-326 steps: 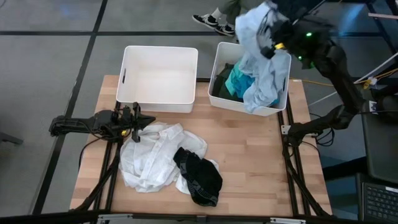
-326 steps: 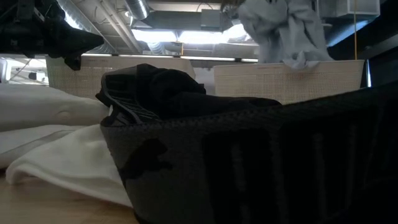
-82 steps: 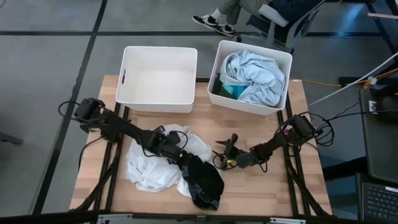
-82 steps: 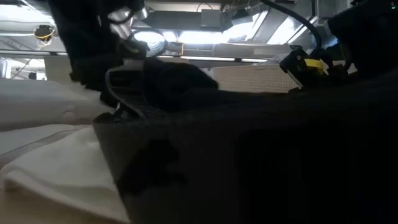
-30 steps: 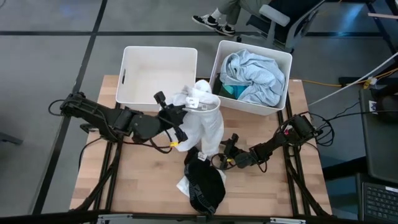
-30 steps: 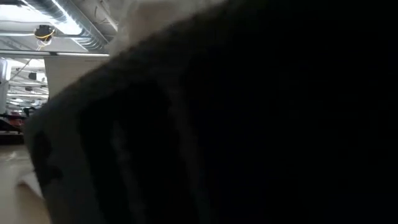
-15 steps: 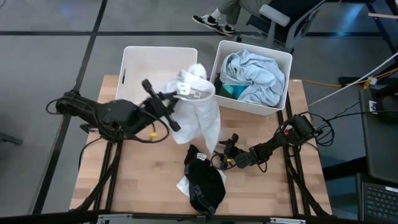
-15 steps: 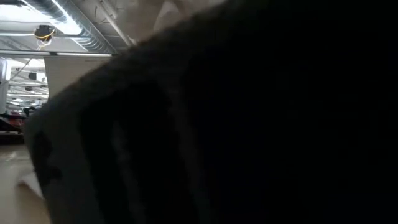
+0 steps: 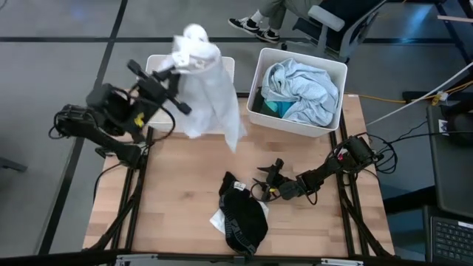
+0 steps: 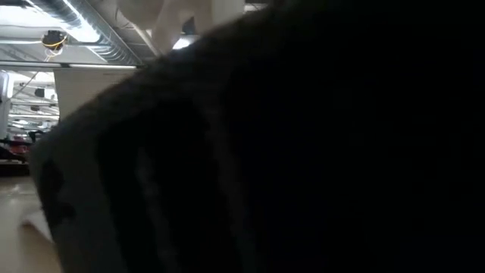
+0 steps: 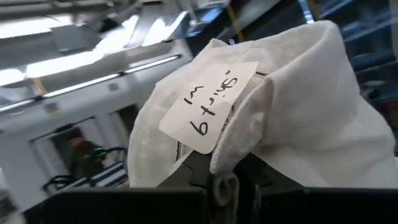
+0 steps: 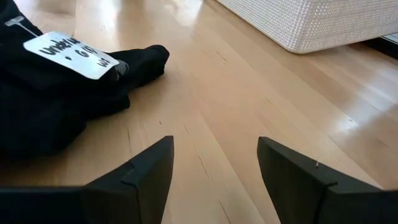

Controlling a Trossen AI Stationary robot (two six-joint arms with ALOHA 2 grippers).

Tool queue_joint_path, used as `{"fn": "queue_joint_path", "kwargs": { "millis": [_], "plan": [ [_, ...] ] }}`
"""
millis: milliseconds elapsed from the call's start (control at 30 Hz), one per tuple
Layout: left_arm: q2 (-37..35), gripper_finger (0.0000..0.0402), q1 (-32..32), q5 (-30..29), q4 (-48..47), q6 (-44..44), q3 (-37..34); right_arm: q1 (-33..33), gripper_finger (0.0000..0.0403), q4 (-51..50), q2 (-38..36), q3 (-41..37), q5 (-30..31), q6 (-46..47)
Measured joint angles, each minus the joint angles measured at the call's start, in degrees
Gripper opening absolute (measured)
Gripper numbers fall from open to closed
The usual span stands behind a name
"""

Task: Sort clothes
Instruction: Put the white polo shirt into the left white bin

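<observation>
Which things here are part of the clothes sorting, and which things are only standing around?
Part of the job:
- white shirt, held up by the left gripper
- black garment on the table
- pale blue garment in the right bin
- left bin
- right gripper, open, low by the black garment

Just around:
- cables
- a person's shoes

Shirt (image 9: 207, 92) above left bin (image 9: 225, 66); underwear (image 9: 244, 218) on table (image 9: 177, 199).
</observation>
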Motion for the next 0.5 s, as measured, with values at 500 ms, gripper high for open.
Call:
{"fn": "queue_joint_path", "kwargs": {
  "millis": [500],
  "plan": [
    [-3.4, 0.0018, 18.5, 2.0, 2.2, 16.2, 0.0, 0.0, 0.0232, 0.0, 0.0, 0.0, 0.0, 0.0]
  ]
}}
